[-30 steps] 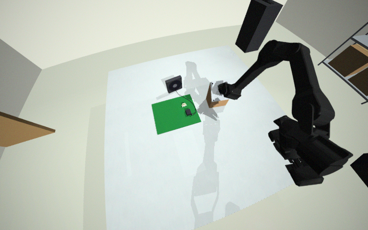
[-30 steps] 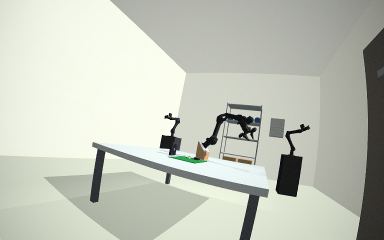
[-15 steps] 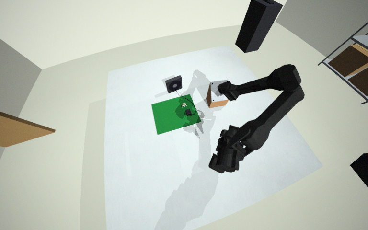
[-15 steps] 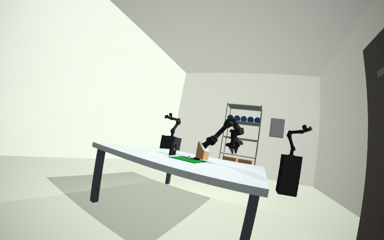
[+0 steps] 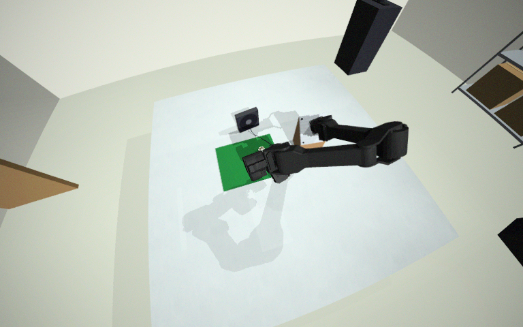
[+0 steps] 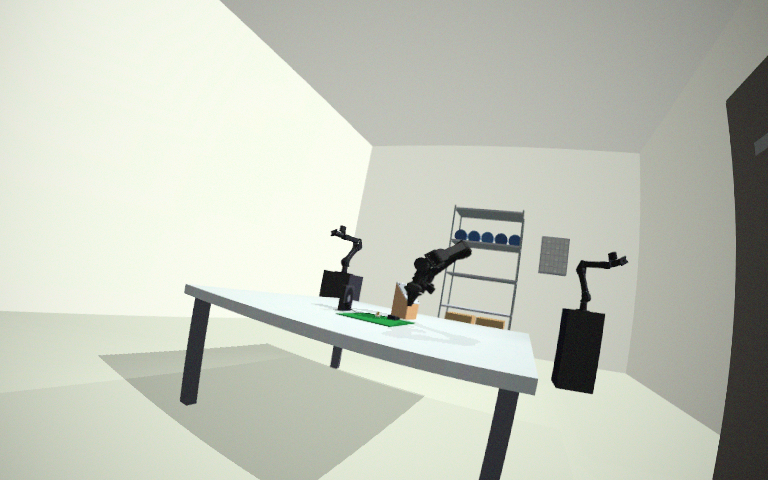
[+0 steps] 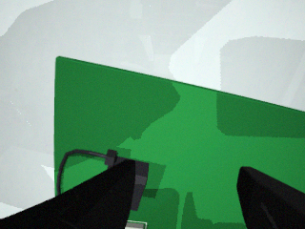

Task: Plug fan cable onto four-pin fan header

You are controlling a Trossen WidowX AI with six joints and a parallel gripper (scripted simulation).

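The green board (image 5: 231, 165) (image 6: 368, 319) (image 7: 95, 105) lies flat on the table. The fan (image 5: 247, 120) (image 6: 345, 297) stands beside it. Its thin cable (image 7: 71, 153) curves to the black plug (image 7: 141, 179) (image 6: 393, 317), which lies on the board. The pale header (image 5: 261, 148) (image 6: 377, 313) shows partly at the wrist view's bottom edge. My gripper (image 7: 187, 174) (image 6: 410, 303) is above the board, half open, with nothing between its fingers. The left finger in the wrist view covers part of the plug; whether they touch is unclear. The arm hides the plug in the top view.
A wooden block with a sloped pale top (image 5: 307, 133) (image 6: 403, 308) stands beside the board, under the arm's base. The white table (image 5: 184, 270) (image 6: 237, 300) carries everything. Two other small arms on black pedestals (image 6: 577, 350) (image 6: 334, 283) and a shelf rack stand beyond the table.
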